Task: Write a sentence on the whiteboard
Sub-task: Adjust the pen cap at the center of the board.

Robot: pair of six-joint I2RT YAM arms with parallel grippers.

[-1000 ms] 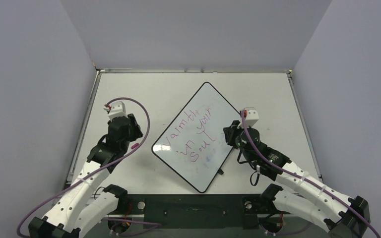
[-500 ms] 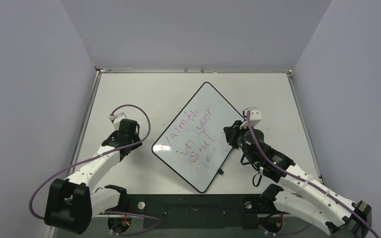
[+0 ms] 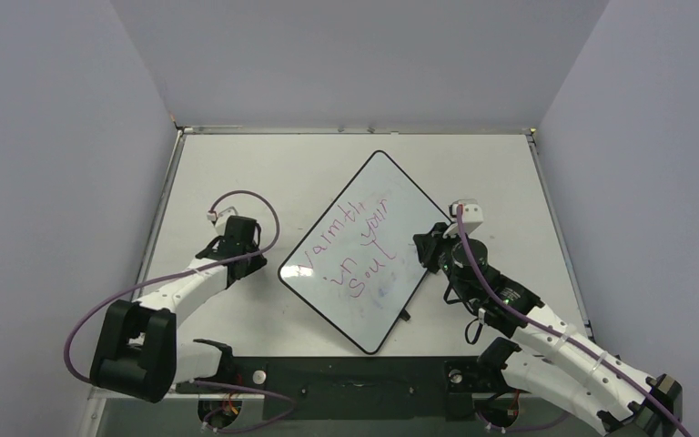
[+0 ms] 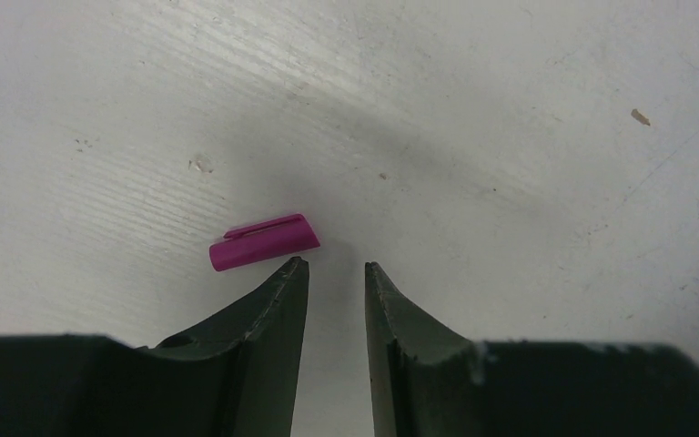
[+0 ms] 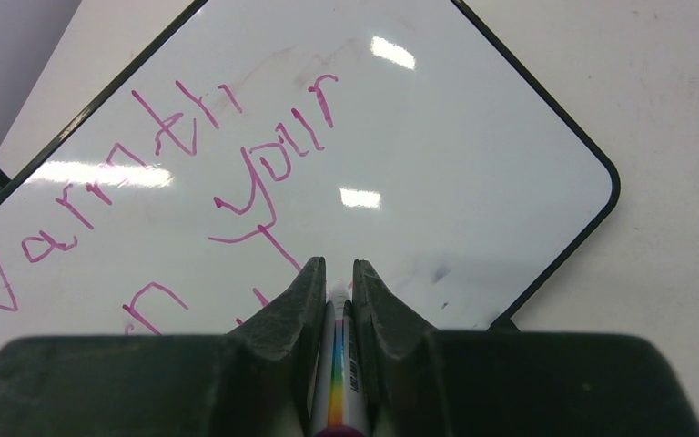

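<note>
Two pincers were in view. The right pincer (image 5: 337, 273) was clenched on one marker (image 5: 338, 401), its tip aimed at one whiteboard (image 5: 473, 118), presumably for writing. The left pincer (image 4: 337, 269) stood slightly parted and empty beside one loose cap (image 4: 264, 242), toward the left edge of the tabletop (image 3: 264, 164). One three-line sentence (image 5: 237, 182) filled the whiteboard, which lay cornerwise mid-tabletop.

White arms (image 3: 177, 291), black joints (image 3: 132, 350), purple cables (image 3: 248, 192), dark tapered left pincer (image 4: 335, 264)

Off-white tabletop (image 3: 237, 164) enclosed by 3 plain pale-lavender walls (image 3: 355, 55).
</note>
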